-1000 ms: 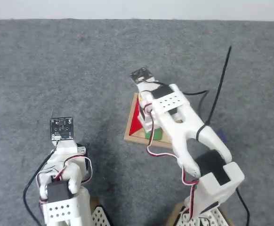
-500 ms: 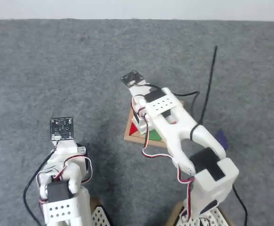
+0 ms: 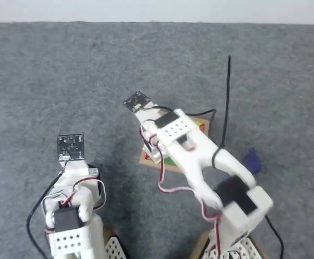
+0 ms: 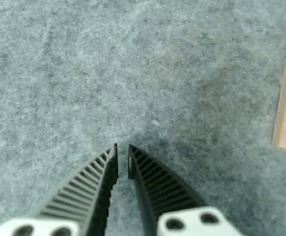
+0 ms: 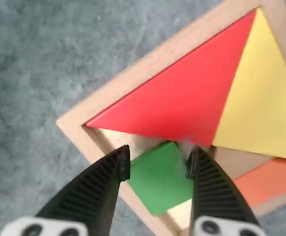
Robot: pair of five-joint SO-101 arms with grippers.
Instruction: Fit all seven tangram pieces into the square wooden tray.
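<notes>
Swinging across the tray toward the left arm's side over the last second, the right arm [image 3: 200, 156] now carries its wrist camera about over the tray's left edge in the high view. The black cable [image 3: 227, 91] behind it has drifted the same way. The left arm [image 3: 73, 199] has not stirred.

The square wooden tray [image 5: 74, 125] lies near the middle of the grey desk [image 3: 65, 70], mostly under the right arm in the high view. The right hand [image 5: 157, 164] is down over one corner of the tray and closed on the green square [image 5: 157, 189], one tip against each side of it. That square lies in the tray's corner, turned a little out of line with the frame, with bare wood showing beside it. One of its corners meets a short edge of the big red triangle [image 5: 182, 108], which lies along an inner edge of the frame. The yellow triangle [image 5: 258, 98] lies flush against the red one. An orange piece [image 5: 275, 182] borders the yellow and lies near the green square, with bare wood between the two. A purple piece [image 3: 252, 159] lies on the desk outside the tray, just past the right arm on the side away from the left arm.

The left hand [image 4: 122, 150] hangs over bare desk, apart from the tray, whose frame shows at the edge of the left wrist view. Its jaws are all but closed, with only a thin slit between the tips and nothing held
</notes>
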